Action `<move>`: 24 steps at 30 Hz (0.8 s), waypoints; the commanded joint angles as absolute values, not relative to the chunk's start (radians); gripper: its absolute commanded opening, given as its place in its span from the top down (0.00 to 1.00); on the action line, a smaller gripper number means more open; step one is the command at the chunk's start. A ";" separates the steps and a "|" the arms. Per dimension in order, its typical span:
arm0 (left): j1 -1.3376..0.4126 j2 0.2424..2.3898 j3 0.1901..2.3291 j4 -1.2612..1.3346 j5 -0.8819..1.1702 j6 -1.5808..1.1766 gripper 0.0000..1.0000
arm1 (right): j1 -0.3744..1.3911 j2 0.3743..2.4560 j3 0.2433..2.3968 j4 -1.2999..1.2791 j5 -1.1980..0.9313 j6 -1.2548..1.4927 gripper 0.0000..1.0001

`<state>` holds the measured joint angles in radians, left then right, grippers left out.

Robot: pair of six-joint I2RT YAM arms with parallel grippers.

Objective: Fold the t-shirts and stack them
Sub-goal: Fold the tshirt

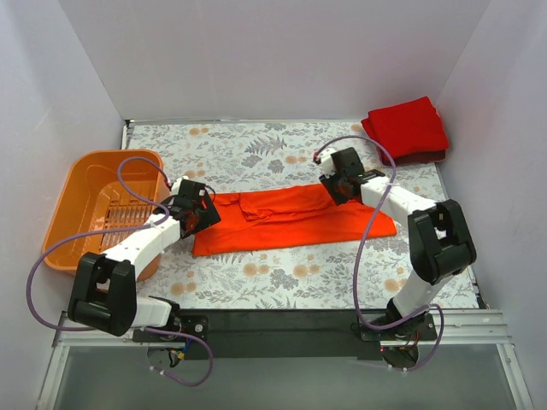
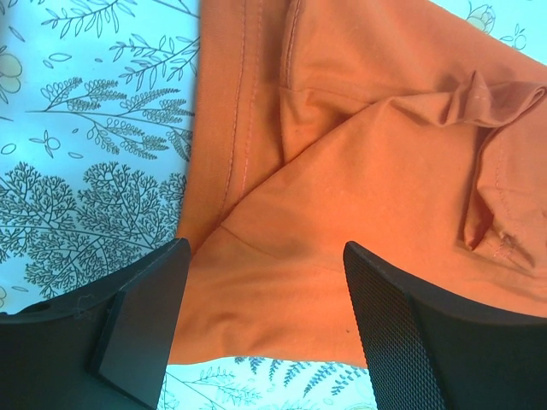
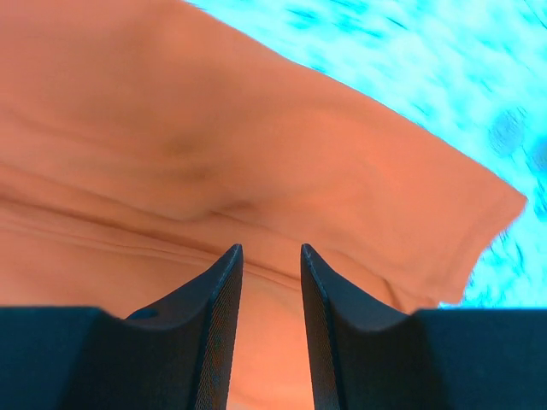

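Mid-table, the orange-red t-shirt [image 1: 291,222] lies as a long band running left to right; the left gripper [image 1: 195,211], jaws spread wide, hangs over its left end; the right gripper [image 1: 344,178], jaws nearly together, sits at the right end's far edge, its hold on the cloth impossible to tell; beyond, the deeper red t-shirt [image 1: 408,128] rests folded, far right.

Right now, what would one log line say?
orange shirt: laid out | left hand: open over its left end | right hand: nearly closed at far edge, grip unclear | red shirt: folded, far right corner
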<state>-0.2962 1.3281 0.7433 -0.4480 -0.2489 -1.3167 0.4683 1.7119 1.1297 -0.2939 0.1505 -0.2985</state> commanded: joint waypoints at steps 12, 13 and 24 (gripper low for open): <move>-0.291 1.312 0.764 -0.440 -0.278 -1.307 0.28 | 0.167 1.606 0.959 -0.134 0.089 0.120 0.63; -0.291 1.310 0.764 -0.439 -0.278 -1.307 0.28 | 0.164 1.606 0.956 -0.123 0.087 0.118 0.63; -0.291 1.316 0.765 -0.442 -0.299 -1.315 0.28 | 0.164 1.649 0.994 -0.100 0.057 0.091 0.65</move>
<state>-0.2962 1.3338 0.7494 -0.4465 -0.2558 -1.3163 0.1638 1.6550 0.9588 -0.1467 0.0753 0.0830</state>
